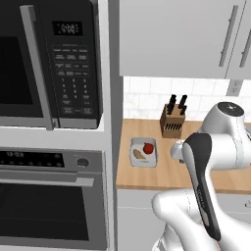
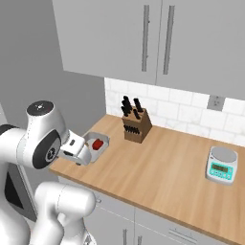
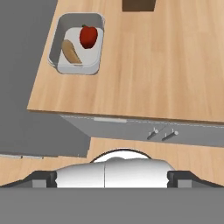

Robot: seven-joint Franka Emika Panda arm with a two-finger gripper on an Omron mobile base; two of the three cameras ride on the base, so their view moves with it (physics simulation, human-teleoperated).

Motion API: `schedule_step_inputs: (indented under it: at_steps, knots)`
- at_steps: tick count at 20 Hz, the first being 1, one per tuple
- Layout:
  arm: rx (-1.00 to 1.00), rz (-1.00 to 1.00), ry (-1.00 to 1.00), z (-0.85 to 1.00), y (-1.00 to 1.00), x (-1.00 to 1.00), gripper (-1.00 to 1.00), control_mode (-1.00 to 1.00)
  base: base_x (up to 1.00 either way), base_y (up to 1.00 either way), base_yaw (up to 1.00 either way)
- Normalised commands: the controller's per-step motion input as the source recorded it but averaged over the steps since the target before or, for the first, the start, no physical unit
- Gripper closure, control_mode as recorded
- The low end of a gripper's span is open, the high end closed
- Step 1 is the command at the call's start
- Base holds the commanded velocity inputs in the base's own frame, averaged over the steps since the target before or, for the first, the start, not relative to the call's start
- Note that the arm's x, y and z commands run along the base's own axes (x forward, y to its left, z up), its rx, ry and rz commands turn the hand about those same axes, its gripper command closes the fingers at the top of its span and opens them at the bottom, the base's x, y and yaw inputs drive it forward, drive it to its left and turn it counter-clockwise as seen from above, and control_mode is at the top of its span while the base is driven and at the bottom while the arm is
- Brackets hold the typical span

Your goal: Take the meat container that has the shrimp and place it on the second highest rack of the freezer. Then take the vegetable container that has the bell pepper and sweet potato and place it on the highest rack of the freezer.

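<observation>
The gripper (image 3: 112, 177) has its jaws spread to their full width, the two dark finger tips (image 3: 43, 179) far apart at the lower corners of the hand view, and nothing sits between them — it holds nothing and touches nothing. It hangs out in front of the wooden counter (image 3: 144, 65), off its front edge and well apart from the vegetable container (image 3: 76, 65).

That container is the landmark here: a shallow rectangular tray with rounded corners and thin, pale grey walls, smooth and matte. It rests flat on the counter near the counter's left end, close to the grey wall panel (image 2: 28, 72). Inside it lie the bell pepper (image 3: 88, 36), round, glossy and red with a dark stem spot, and just beside it the sweet potato (image 3: 71, 51), a dull tan elongated oval. In the left base view the same tray (image 1: 143, 152) shows the red pepper (image 1: 148, 147) on its far right part and the tuber (image 1: 140, 155) nearer its left.

Behind the container and to its right stands a knife block (image 2: 136, 125) — a brown wooden wedge with dark handles sticking up at a slant. Far to the container's right sits a small kitchen scale (image 2: 222, 165) with a round silver plate. The counter has a light, straight wood grain; below it are flat grey drawer fronts (image 3: 144, 131).
</observation>
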Motion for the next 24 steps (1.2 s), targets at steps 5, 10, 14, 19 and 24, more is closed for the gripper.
schedule_step_inputs:
  at_steps: [5, 10, 14, 19, 24]
  knots:
    - [0.0, 0.0, 0.0, 0.0, 0.0, 0.0, -1.0, 1.0, 0.0, 0.0, 0.0]
    - [0.0, 0.0, 0.01, -0.01, 0.01, 0.61, -1.0, -1.0, 0.0, 0.0, 0.0]
    - [0.0, 0.0, 0.06, -0.09, 0.03, 1.0, -1.0, -1.0, 0.0, 0.0, 0.0]
    - [-0.02, 0.0, 0.19, -0.02, 0.02, 0.92, -1.0, -1.0, 0.0, 0.0, 0.0]
    - [-0.03, 0.0, 0.15, -0.32, 0.02, 0.54, -1.0, -1.0, 0.0, 0.0, 0.0]
